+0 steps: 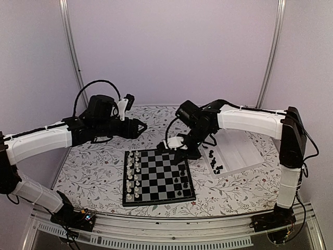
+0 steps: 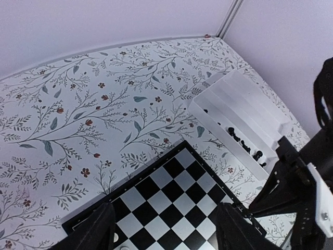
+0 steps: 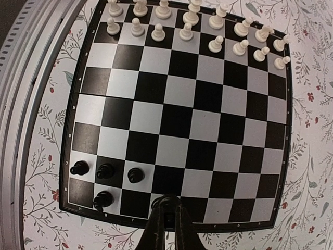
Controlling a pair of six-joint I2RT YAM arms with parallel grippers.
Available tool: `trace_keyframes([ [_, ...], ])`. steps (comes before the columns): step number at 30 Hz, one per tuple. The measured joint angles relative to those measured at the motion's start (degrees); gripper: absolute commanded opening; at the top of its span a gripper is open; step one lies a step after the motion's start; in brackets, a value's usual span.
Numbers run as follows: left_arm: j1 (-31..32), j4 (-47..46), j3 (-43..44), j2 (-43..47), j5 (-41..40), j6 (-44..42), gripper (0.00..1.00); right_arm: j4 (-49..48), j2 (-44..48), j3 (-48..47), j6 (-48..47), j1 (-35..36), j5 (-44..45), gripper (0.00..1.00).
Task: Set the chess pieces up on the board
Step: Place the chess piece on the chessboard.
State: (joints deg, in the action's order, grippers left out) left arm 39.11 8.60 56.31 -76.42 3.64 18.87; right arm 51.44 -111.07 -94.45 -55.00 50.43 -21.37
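Observation:
The board (image 1: 156, 177) lies in the middle of the table, seen close up in the right wrist view as the board (image 3: 177, 120). Several black chess pieces (image 3: 105, 170) stand on its two rows nearest that camera, at the left. My right gripper (image 3: 169, 205) is shut on a black chess piece (image 3: 163, 200) over a back-row square at the board's right edge. In the top view the right gripper (image 1: 182, 158) points down there. My left gripper (image 1: 140, 126) hangs open and empty above the board's far left corner. In its wrist view the left gripper (image 2: 166, 232) has checkered squares between its fingers.
White chessmen (image 1: 132, 174) fill the board's two left columns, seen also as white chessmen (image 3: 197, 26). A white ridged tray (image 1: 242, 151) lies right of the board with several black pieces (image 1: 214, 161) in it. The floral cloth covers the table; an aluminium rail runs along the near edge.

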Motion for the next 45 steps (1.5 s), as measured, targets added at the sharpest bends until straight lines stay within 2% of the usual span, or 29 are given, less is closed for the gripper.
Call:
trace_keyframes([
  [8,-0.5,0.2,-1.9,1.9,-0.5,-0.6,0.68,1.5,-7.2,-2.6,2.0,1.6,1.6,0.03],
  [20,-0.9,0.2,-3.1,1.9,-0.5,-0.9,0.68,2.6,-11.5,-4.7,2.8,2.5,4.0,0.04],
  [28,-1.3,0.2,-3.2,1.9,-0.3,-0.9,0.68,3.2,-12.7,-4.7,2.7,2.8,5.1,0.06],
  [38,-1.4,0.2,-3.2,1.9,0.0,-0.9,0.68,3.3,-12.8,-4.9,3.0,2.8,6.0,0.15],
  [45,-1.5,0.2,-3.2,1.8,0.2,-0.9,0.68,3.3,-12.8,-4.9,3.0,2.8,6.2,0.16],
])
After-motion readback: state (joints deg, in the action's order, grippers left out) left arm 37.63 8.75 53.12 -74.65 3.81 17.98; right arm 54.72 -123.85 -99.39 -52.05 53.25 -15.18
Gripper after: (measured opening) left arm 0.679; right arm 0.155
